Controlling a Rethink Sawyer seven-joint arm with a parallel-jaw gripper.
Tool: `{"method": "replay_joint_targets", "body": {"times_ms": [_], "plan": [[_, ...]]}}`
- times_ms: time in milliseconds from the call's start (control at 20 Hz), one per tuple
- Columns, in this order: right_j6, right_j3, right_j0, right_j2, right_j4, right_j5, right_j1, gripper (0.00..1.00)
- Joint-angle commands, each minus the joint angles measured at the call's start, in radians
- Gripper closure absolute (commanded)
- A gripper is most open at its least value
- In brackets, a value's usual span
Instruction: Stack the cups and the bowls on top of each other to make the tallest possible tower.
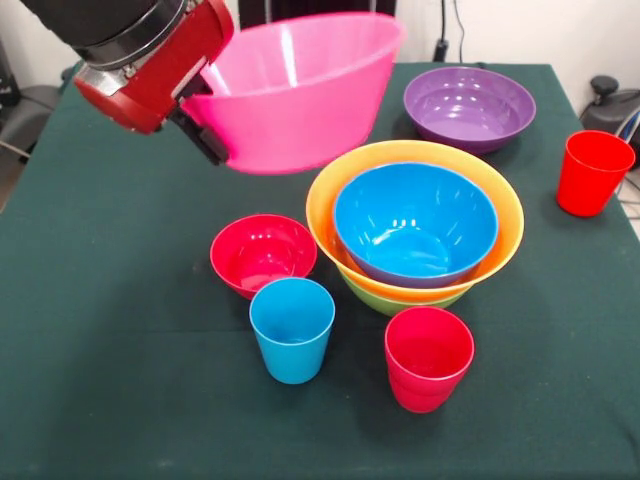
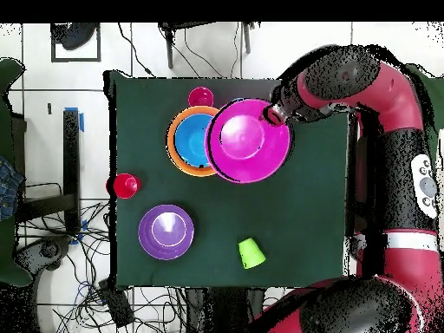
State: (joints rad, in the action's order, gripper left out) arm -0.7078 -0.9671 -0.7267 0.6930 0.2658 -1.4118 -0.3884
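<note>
My gripper (image 1: 207, 137) is shut on the rim of the big pink bowl (image 1: 300, 90) and holds it tilted in the air, above the table's far left. In the overhead view the gripper (image 2: 278, 114) holds the pink bowl (image 2: 247, 140) beside the pile. The pile (image 1: 415, 230) is the blue bowl nested in the orange bowl, on the lime green bowl (image 1: 395, 298). The small red bowl (image 1: 262, 253), the sky blue cup (image 1: 291, 328) and a red cup (image 1: 428, 357) stand in front. The purple bowl (image 1: 468, 107) and another red cup (image 1: 592, 172) stand at the right.
A lime green cup (image 2: 251, 252) lies near the robot's side of the table (image 2: 303, 225), next to the purple bowl (image 2: 166, 231); the front view does not show it. Chairs and cables lie around the table.
</note>
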Motion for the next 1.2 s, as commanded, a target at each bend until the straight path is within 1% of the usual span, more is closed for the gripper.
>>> {"method": "replay_joint_targets", "body": {"times_ms": [50,150,250,400,550,700,800,900,950,1000,1050,1150,1200], "plan": [[-0.263,-0.076,0.029,-0.063,-0.027,0.205,0.04,1.0],[-0.293,-0.087,0.036,-0.086,-0.024,0.263,0.051,1.0],[-0.312,-0.069,0.05,-0.105,-0.018,0.292,0.072,1.0],[-0.336,-0.042,0.072,-0.125,-0.019,0.299,0.094,1.0],[-0.36,-0.047,0.087,-0.142,-0.024,0.302,0.09,1.0],[-0.399,-0.011,0.118,-0.159,-0.026,0.282,0.101,1.0],[-0.451,0.011,0.145,-0.178,-0.03,0.241,0.099,1.0],[-0.498,0.043,0.175,-0.21,-0.027,0.143,0.091,1.0],[-0.527,0.085,0.201,-0.236,-0.02,0.024,0.088,1.0],[-0.539,0.096,0.211,-0.248,-0.019,-0.027,0.082,1.0],[-0.577,0.112,0.226,-0.263,-0.023,-0.098,0.074,1.0],[-0.669,0.119,0.245,-0.278,-0.045,-0.107,0.07,1.0],[-0.644,0.113,0.243,-0.268,-0.048,-0.122,0.064,1.0]]}}
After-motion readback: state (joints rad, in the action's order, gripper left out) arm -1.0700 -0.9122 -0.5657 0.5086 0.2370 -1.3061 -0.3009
